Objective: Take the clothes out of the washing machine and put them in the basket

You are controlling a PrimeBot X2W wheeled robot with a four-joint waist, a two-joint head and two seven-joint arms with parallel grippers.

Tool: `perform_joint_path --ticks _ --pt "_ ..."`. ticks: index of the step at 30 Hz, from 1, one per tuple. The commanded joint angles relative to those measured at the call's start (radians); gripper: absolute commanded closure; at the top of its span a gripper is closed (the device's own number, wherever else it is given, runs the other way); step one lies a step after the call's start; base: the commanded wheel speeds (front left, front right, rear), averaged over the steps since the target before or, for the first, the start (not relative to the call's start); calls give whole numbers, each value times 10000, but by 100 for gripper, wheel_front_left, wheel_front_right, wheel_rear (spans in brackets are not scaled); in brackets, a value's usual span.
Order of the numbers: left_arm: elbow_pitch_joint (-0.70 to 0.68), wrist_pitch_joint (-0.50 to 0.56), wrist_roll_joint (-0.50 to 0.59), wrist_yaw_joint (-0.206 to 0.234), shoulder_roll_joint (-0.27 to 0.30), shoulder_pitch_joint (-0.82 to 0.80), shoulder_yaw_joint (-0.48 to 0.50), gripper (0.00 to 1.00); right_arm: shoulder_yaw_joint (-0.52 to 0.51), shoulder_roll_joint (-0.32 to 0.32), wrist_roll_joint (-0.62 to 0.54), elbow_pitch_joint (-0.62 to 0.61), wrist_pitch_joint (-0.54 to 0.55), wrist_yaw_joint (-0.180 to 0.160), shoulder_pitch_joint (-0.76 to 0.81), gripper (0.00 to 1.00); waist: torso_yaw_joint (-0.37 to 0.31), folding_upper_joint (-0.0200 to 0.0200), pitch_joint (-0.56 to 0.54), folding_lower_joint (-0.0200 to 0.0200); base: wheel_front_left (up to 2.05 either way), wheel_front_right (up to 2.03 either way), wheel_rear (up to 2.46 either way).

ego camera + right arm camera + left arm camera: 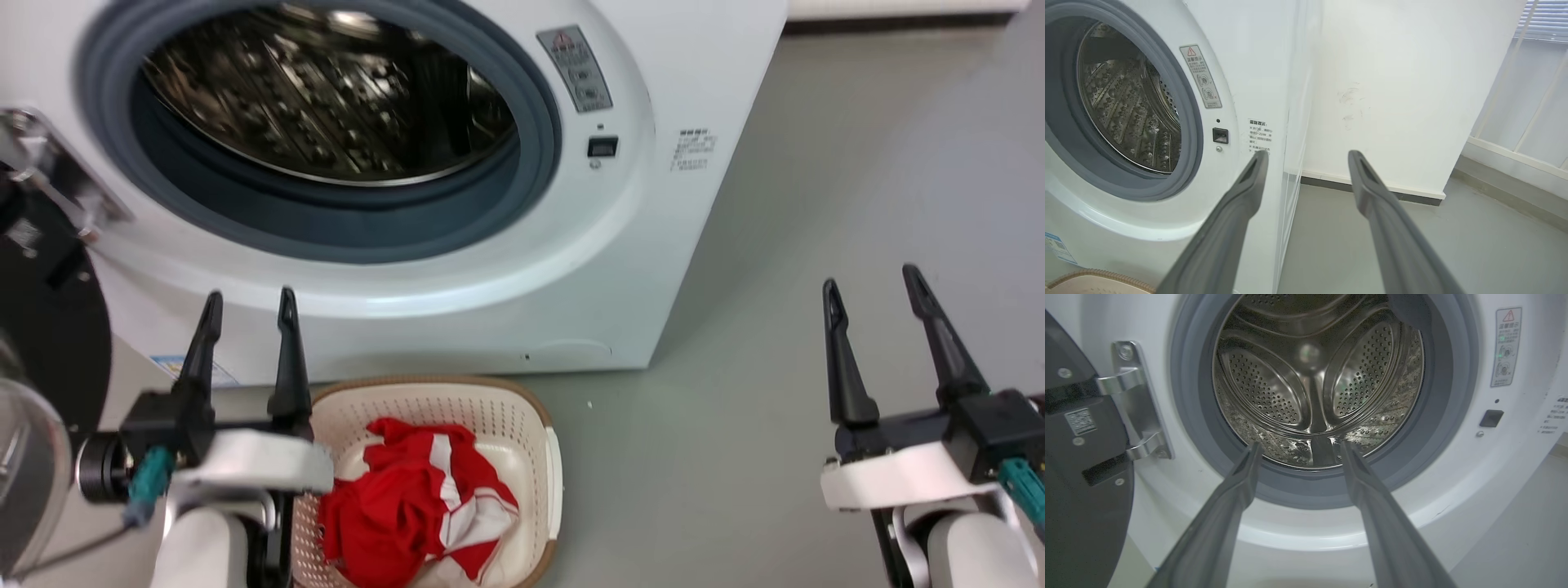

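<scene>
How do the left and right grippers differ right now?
The left gripper sits before the washing machine's opening, by the basket's left rim; the right gripper is off to the machine's right, over grey floor. The left gripper's fingers aim into the drum; the right gripper's aim past the machine's corner at the wall. Both are open and hold nothing.

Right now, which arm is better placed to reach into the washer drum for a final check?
Left. The left gripper hangs open directly before the washing machine opening, its wrist view looking straight into the drum. The right gripper sits open past the machine's right corner, over floor.
</scene>
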Motion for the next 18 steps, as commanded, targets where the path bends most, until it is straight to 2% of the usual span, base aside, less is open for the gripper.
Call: perform_joint_path --ticks 1,8,18 --pt "-301 -26 218 43 -105 389 61 0 -45 9 147 51 -20 -11 266 0 150 0 -537 3 0 0 0" --pt "-1602 -26 990 301 -396 1875 -103 0 -23 10 530 96 -20 -11 940 0 209 0 -1228 3 0 0 0" --pt "-1722 -26 1193 515 -506 2943 -115 0 176 10 828 181 -20 -11 1463 0 50 0 -1830 3 0 0 0"
